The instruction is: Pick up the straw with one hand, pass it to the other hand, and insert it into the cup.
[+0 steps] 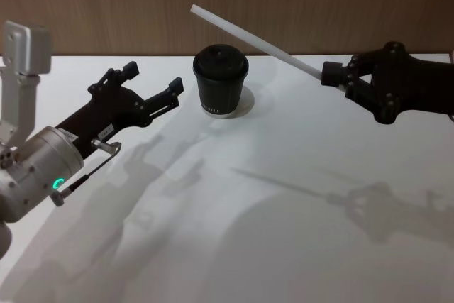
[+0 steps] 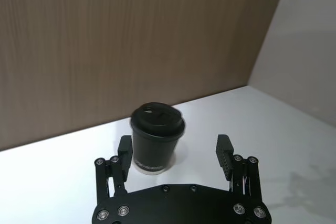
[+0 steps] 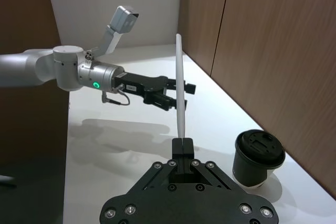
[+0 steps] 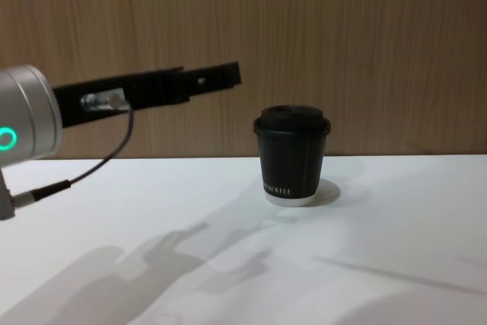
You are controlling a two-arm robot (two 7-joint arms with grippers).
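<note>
Both grippers aloft, one spread, the other clamped.
The left gripper [image 1: 154,79], on its silver-grey arm [image 1: 32,172] with the ring light [image 1: 58,184] glowing teal, reaches forward and inward, fingers wide apart. The right gripper [image 1: 332,76] comes in level from the right, fingers pinched on one end of the straw [image 1: 248,35].

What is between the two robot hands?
The cup stands between the left gripper and the right gripper, which holds the straw, in the head view.
</note>
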